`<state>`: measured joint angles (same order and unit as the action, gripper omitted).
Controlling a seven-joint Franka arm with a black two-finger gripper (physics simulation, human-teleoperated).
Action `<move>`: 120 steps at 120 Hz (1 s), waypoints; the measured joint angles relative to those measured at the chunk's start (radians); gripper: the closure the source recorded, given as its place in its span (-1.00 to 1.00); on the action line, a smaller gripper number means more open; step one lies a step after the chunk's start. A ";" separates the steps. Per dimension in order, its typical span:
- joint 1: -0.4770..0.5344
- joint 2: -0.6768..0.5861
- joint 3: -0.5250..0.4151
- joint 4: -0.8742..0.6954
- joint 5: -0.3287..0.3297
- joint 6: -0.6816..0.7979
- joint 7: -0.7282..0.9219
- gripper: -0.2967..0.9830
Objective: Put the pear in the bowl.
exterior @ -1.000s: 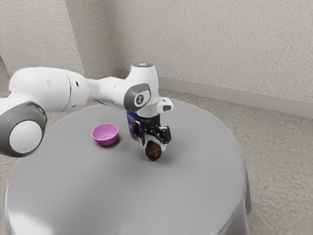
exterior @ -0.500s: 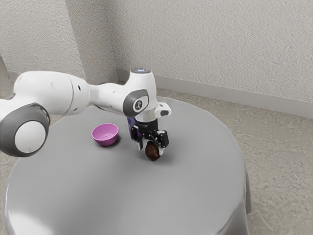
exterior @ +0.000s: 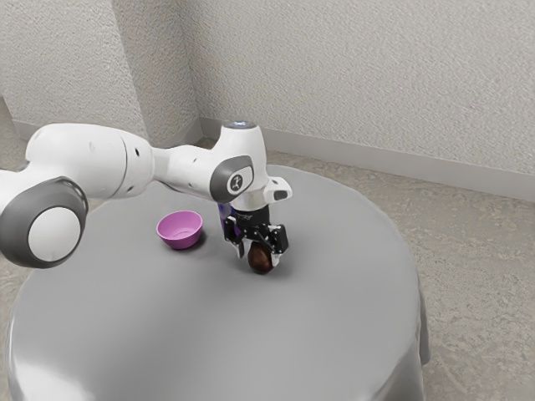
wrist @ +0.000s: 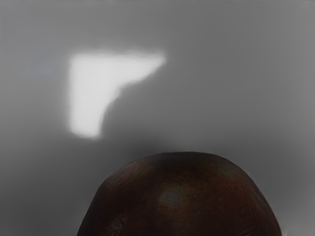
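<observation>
At the gripper (exterior: 258,254), fingers spread apart and set low astride the pear (exterior: 261,259), with a sliver of space showing beside the dark brown fruit; no clear pinch to be made out, so best read as open around it. Directly beneath the hand, resting on the bench (exterior: 201,334) by the look of it — not lifted, not in the bowl (exterior: 181,243). Farther out, toward the exterior view's left, the pink bowl upright and near, but apart from both pear and gripper. Reach to the pear done, or very nearly; left to do, by judgement: close, lift, carry across, lower and let go over the bowl. Hard to make out: any touch between the far finger and the fruit; too dark and too covered to be sure. Cut off by the wrist view's lower edge, the rest of the rounded brown skin — no stem to be found. Half hidden behind the gripper, a blue-purple thing (exterior: 223,213), impossible to name; also unexplained, a bright pale patch (wrist: 91,93) in the wrist view, perhaps glare.
</observation>
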<state>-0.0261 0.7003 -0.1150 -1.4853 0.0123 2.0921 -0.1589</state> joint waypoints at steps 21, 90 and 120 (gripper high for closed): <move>-0.001 0.000 0.000 0.001 0.000 0.002 0.000 -0.46; -0.002 0.000 -0.002 0.002 0.001 0.005 -0.004 -0.14; -0.003 0.000 -0.002 0.002 0.005 0.005 -0.010 -0.11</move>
<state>-0.0289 0.7003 -0.1166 -1.4836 0.0177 2.0974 -0.1691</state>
